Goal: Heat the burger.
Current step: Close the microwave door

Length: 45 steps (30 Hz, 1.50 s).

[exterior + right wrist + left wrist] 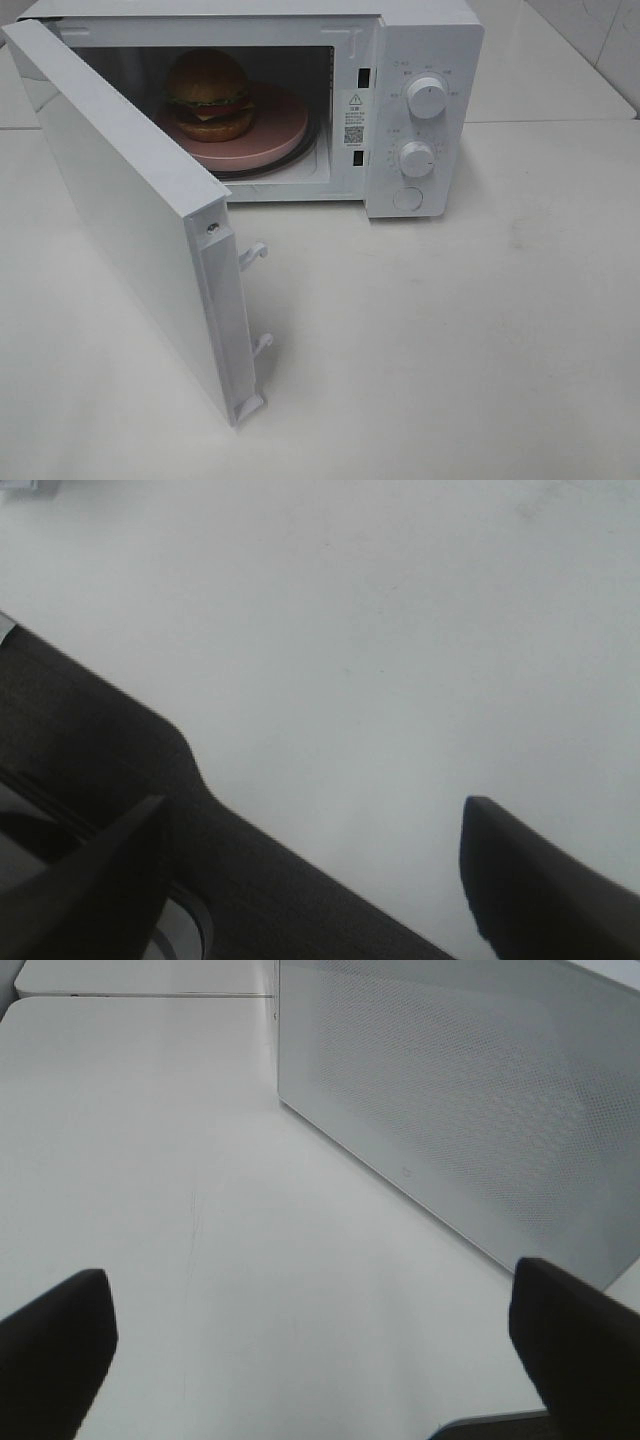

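The burger [209,95] sits on a pink round plate [275,130] inside the white microwave [425,40], whose door [130,215] stands swung wide open toward the front left. Neither arm shows in the exterior high view. In the left wrist view my left gripper [310,1345] is open, its two dark fingertips [55,1345] wide apart above the bare table, with the door's perforated outer face [470,1110] just ahead. In the right wrist view my right gripper [315,875] is open over the white table with nothing between its fingertips [530,880].
The microwave's two dials [427,97] and a round button [408,198] are on its right panel. Two latch hooks [253,255] stick out of the door's edge. White tabletop [450,340] spreads in front and right of the microwave.
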{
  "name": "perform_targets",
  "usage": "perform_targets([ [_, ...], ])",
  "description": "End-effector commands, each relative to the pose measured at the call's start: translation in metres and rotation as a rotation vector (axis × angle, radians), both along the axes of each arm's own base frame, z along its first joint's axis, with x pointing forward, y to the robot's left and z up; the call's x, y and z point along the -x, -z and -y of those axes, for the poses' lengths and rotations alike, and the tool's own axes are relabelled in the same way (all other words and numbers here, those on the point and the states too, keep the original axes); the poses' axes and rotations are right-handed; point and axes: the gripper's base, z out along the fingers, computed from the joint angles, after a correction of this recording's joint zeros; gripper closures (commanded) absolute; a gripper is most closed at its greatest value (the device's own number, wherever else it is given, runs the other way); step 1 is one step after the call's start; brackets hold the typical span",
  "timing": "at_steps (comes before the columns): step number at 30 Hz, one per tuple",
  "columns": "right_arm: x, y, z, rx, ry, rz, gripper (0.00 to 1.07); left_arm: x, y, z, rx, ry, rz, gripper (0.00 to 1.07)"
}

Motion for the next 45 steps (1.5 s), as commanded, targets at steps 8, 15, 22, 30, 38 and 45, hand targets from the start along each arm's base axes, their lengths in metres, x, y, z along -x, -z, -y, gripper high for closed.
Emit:
perform_targets([
  [8,0.013,0.002,0.013,-0.083,0.168,0.138,0.31,0.0,-0.001,0.001,0.011,-0.003,0.004,0.07],
  [15,0.029,-0.001,0.02,-0.13,0.294,0.243,0.31,0.0,-0.001,0.001,0.011,-0.003,0.004,0.07],
  [22,0.051,-0.002,0.025,-0.16,0.418,0.388,0.31,0.0,-0.001,0.001,0.011,-0.003,0.004,0.07],
  [30,0.058,-0.001,0.025,-0.171,0.446,0.434,0.33,0.0,-0.001,0.001,0.011,-0.003,0.004,0.07],
  [38,0.058,-0.001,0.025,-0.171,0.446,0.434,0.33,0.0,-0.001,0.001,0.011,-0.003,0.004,0.07],
  [45,0.058,-0.001,0.025,-0.171,0.446,0.434,0.33,0.0,-0.001,0.001,0.011,-0.003,0.004,0.07],
])
